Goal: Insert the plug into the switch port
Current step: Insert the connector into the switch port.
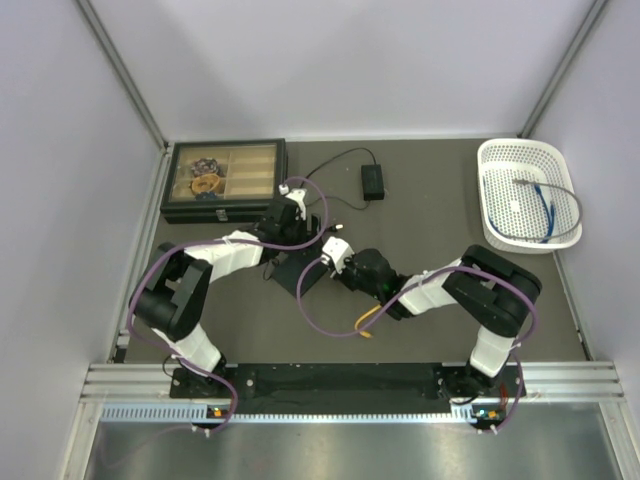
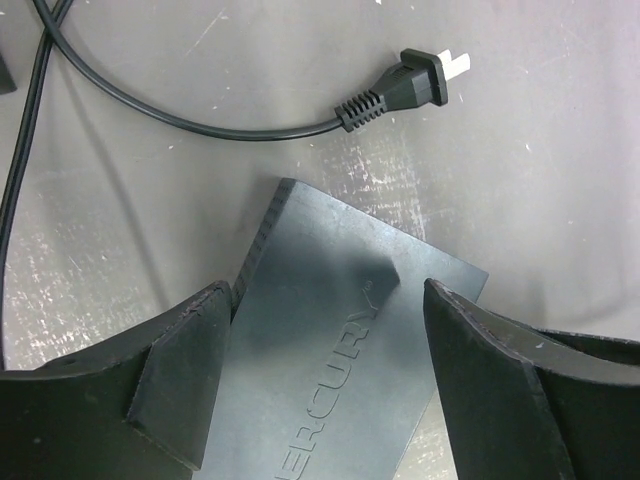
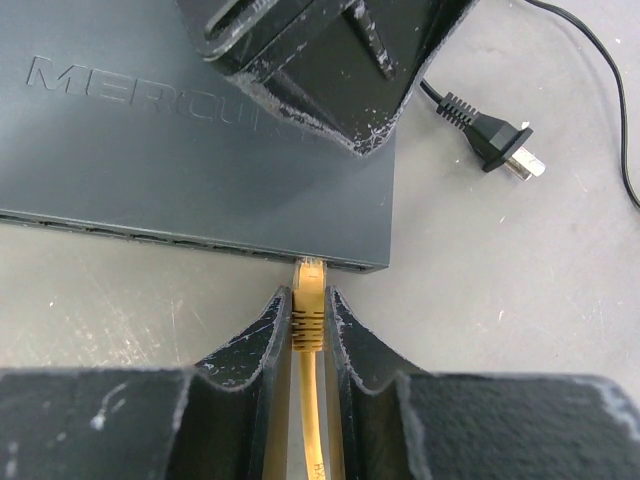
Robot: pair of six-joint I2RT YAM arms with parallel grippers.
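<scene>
The switch (image 3: 200, 150) is a flat dark grey box lying on the table, marked MERCURY on its top (image 2: 330, 350). My left gripper (image 2: 330, 300) is open and straddles the box, a finger (image 2: 190, 370) near each side edge. One of its fingers (image 3: 330, 70) hangs over the box top in the right wrist view. My right gripper (image 3: 306, 292) is shut on the yellow plug (image 3: 308, 305). The plug's tip sits at the mouth of the port (image 3: 312, 262), at the right end of the box's near edge. The yellow cable (image 1: 368, 320) trails behind.
A black two-prong power plug (image 2: 410, 85) on a thin black lead lies just beyond the switch, with its power brick (image 1: 372, 180) farther back. At back left is a black compartment case (image 1: 225, 178). A white basket (image 1: 500, 160) holding a blue cable stands at back right.
</scene>
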